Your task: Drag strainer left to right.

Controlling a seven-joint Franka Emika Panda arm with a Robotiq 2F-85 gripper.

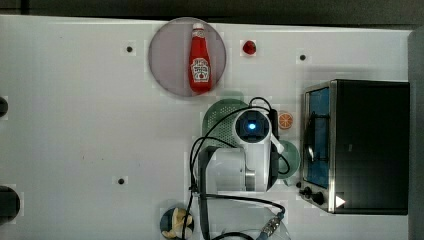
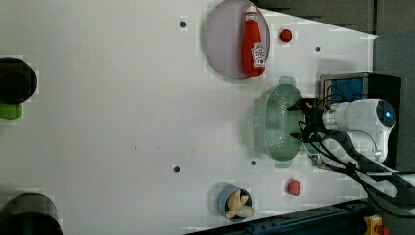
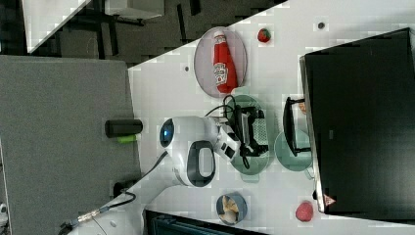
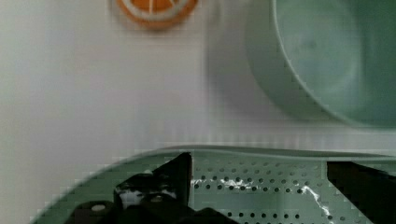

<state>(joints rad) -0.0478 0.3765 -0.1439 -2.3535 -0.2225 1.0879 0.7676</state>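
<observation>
The strainer (image 2: 274, 122) is a pale mint-green oval colander dotted with holes, lying in front of the toaster oven. In the top view my arm hides most of the strainer (image 1: 219, 119). My gripper (image 2: 296, 120) is open, its two black fingers hanging spread inside the basin by the long rim that faces the oven. In the wrist view one finger (image 4: 170, 179) and the other sit just inside the strainer's rim (image 4: 261, 151), over the holed floor, with nothing between them. In the right view, the gripper (image 3: 254, 132) is over the strainer (image 3: 262, 129).
A smooth mint cup (image 1: 292, 161) and an orange slice (image 1: 285, 120) lie between the strainer and the toaster oven (image 1: 370, 145). A ketchup bottle (image 1: 200, 60) lies on a grey plate (image 1: 165, 60) just beyond. A small bowl (image 1: 175, 222) sits by the arm's base.
</observation>
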